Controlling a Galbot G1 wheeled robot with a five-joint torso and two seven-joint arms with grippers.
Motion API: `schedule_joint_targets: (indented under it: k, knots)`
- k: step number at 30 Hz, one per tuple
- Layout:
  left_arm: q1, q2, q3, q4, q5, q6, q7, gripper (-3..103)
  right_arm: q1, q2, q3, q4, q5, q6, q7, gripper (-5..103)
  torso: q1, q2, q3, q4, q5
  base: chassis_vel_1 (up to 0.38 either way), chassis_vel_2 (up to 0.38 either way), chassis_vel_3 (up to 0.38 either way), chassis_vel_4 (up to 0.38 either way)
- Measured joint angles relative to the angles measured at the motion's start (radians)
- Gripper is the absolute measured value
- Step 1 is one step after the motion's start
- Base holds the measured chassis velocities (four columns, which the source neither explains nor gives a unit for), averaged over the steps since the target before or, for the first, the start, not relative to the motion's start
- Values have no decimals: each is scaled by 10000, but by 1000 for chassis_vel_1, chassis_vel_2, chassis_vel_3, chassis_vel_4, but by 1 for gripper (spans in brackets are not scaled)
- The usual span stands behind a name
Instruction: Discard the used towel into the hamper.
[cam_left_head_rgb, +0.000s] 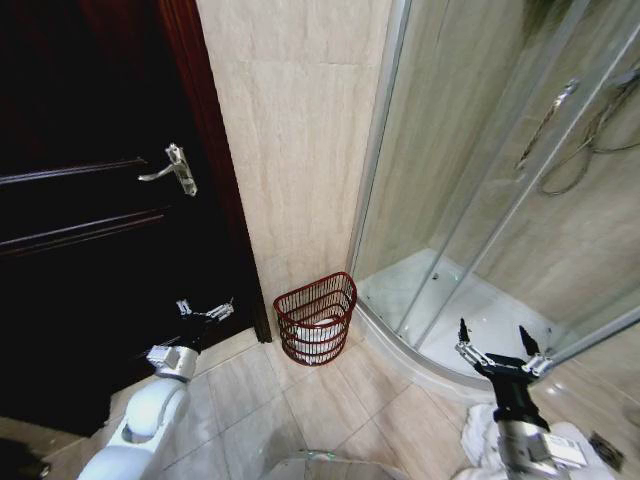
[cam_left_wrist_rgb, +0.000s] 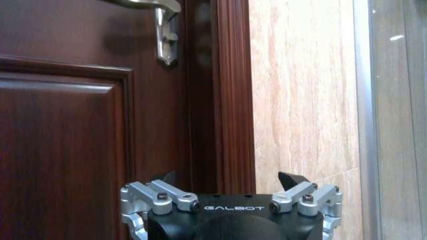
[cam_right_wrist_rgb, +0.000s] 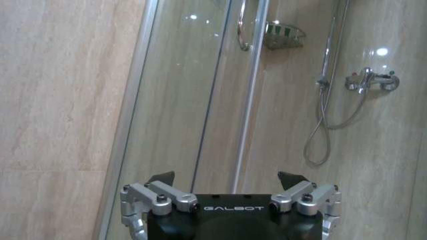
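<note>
The hamper (cam_left_head_rgb: 316, 300), a small dark red wire basket, stands on the tiled floor against the beige wall, between the door and the shower. Something white lies inside it, seen through the wires. A crumpled white towel (cam_left_head_rgb: 477, 432) lies low at the right, under my right arm. My left gripper (cam_left_head_rgb: 205, 307) hangs open and holds nothing, left of the hamper and in front of the door. My right gripper (cam_left_head_rgb: 494, 336) is open with nothing in it, right of the hamper by the shower rim. The wrist views show the left gripper (cam_left_wrist_rgb: 230, 177) facing the door and the right gripper (cam_right_wrist_rgb: 227, 178) facing the shower glass.
A dark wooden door (cam_left_head_rgb: 90, 250) with a metal handle (cam_left_head_rgb: 172, 170) is at the left. A curved glass shower enclosure (cam_left_head_rgb: 480, 180) with a raised white tray (cam_left_head_rgb: 450, 300) is at the right. Beige floor tiles (cam_left_head_rgb: 300, 410) lie in front of the hamper.
</note>
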Motion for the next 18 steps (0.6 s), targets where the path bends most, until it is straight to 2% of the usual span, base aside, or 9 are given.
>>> schedule_joint_targets:
  k: [10, 18]
  knots:
    - [99, -23, 56, 134, 79, -327, 20, 100, -102, 0, -25, -51, -3, 162, 21, 100, -1, 0, -1, 0, -2, 99, -116, -99, 122]
    - [111, -46, 70, 163, 145, -445, 61, 100, -159, 0, -17, -145, 45, 279, 84, 100, 0, 0, 1, -1, 6, 45, -183, -48, 177]
